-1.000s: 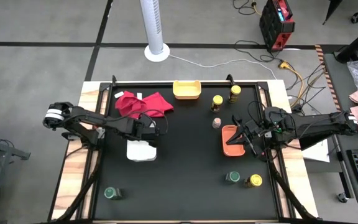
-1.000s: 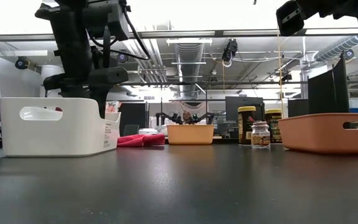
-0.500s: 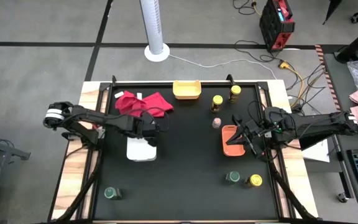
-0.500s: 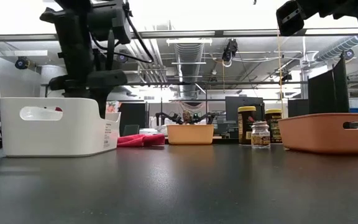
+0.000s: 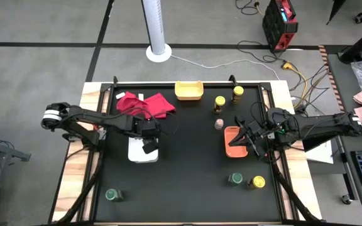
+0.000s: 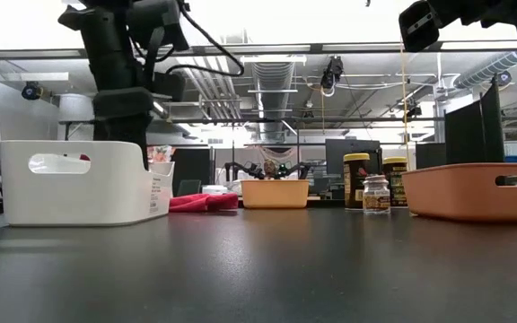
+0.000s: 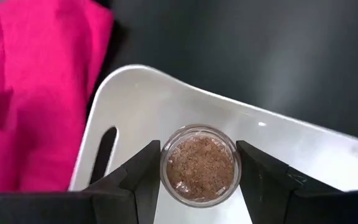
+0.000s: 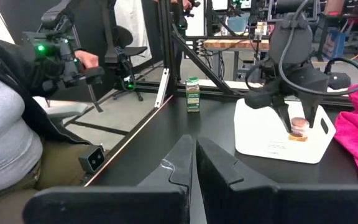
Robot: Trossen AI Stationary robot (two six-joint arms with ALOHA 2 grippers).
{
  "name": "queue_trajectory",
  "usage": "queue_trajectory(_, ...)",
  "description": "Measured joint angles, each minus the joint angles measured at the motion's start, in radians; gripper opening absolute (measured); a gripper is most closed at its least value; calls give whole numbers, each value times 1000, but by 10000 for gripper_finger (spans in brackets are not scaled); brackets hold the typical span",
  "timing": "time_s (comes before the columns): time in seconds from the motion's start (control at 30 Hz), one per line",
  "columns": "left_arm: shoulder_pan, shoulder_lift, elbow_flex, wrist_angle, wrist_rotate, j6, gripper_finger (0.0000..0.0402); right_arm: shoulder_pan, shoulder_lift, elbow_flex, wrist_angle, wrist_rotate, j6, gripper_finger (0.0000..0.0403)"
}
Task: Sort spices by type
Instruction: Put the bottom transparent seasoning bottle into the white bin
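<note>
The left gripper (image 7: 199,186) now hangs over the white tray (image 7: 129,106), pinching a brown jar (image 7: 199,165) that may tip if released high; the right gripper (image 8: 193,163), pressed together, waits well apart.

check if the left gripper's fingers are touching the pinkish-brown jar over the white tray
Yes. In the left wrist view the fingers flank the pinkish-brown jar above the white tray, with no gaps between.

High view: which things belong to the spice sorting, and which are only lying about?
Job: pinkish-brown jar in left gripper; second pinkish-brown jar; three yellow jars; two green-lidded jars; white tray; orange tray; yellow tray.
Lying about: red cloth; fan base.
</note>
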Motion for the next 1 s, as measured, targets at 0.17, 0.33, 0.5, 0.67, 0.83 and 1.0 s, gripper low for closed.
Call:
queue_trajectory(0.17,0,-14,0,26,8,148,165,0,0,0,0,0,0,13)
queue_trajectory(0.33,11,-17,-2,54,70,194,165,0,0,0,0,0,0,13)
queue_trajectory(0.5,13,-26,-20,53,79,225,165,0,0,0,-6,0,0,13)
queue_trajectory(0.67,18,-78,-77,90,88,233,165,0,0,-1,-22,0,-1,13)
queue_trajectory(0.83,24,-169,-157,225,150,269,165,0,0,-1,-21,0,-3,13)
queue_trajectory(1.0,31,-225,-206,241,126,280,165,0,0,-1,-21,0,-3,13)
